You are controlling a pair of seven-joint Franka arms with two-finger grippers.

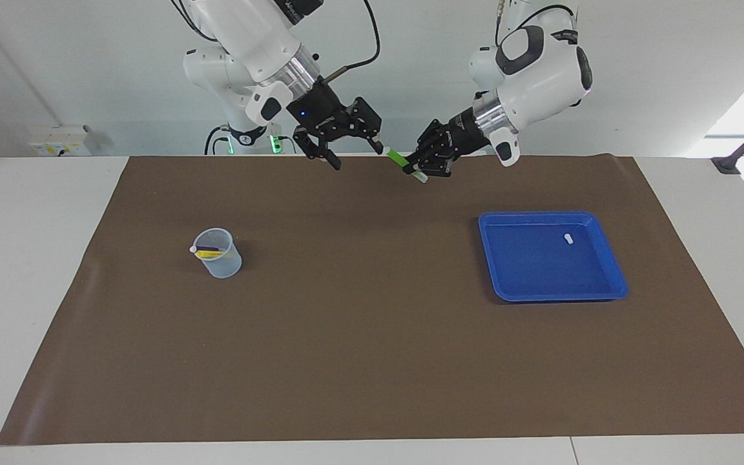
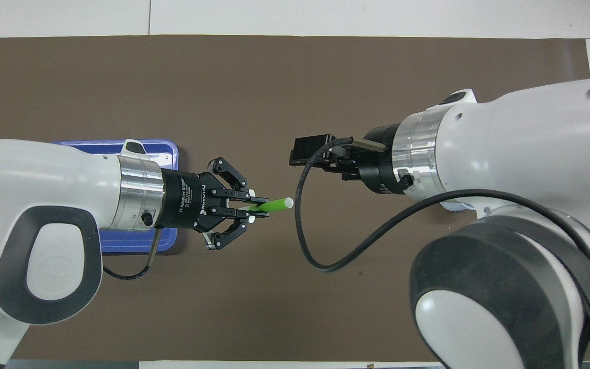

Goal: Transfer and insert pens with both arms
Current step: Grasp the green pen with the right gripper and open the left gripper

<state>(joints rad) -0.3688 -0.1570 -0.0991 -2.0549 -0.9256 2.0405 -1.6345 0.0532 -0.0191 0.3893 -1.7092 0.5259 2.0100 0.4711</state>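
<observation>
1. Left gripper (image 1: 425, 166) is raised over the brown mat (image 1: 372, 361) mid-table, fingertips pinched on the green pen (image 2: 270, 205). The pen sticks out toward the right gripper, pale cap end leading.
2. Left gripper body carries white lettering — "Adaptive Gripper" and "ROBOTIQ" just about readable in the overhead view; the rest is too small to read.
3. Right gripper (image 1: 351, 150) is also in the air mid-table, facing the left one, jaws spread wide w/ nothing in them. In the facing view its nearer fingertip is just beside the pen's end; touching or not, can't tell.
4. Clear cup (image 1: 219, 253) stands on the mat toward the right arm's end, w/ the yellow pen (image 1: 210, 254) and purple pen (image 1: 208, 247) leaning inside.
5. Blue tray (image 1: 611, 274) lies toward the left arm's end — only a small white capsule piece (image 1: 568, 238) in it.
6. Right arm's upper link has a dark band w/ writing, not readable.
</observation>
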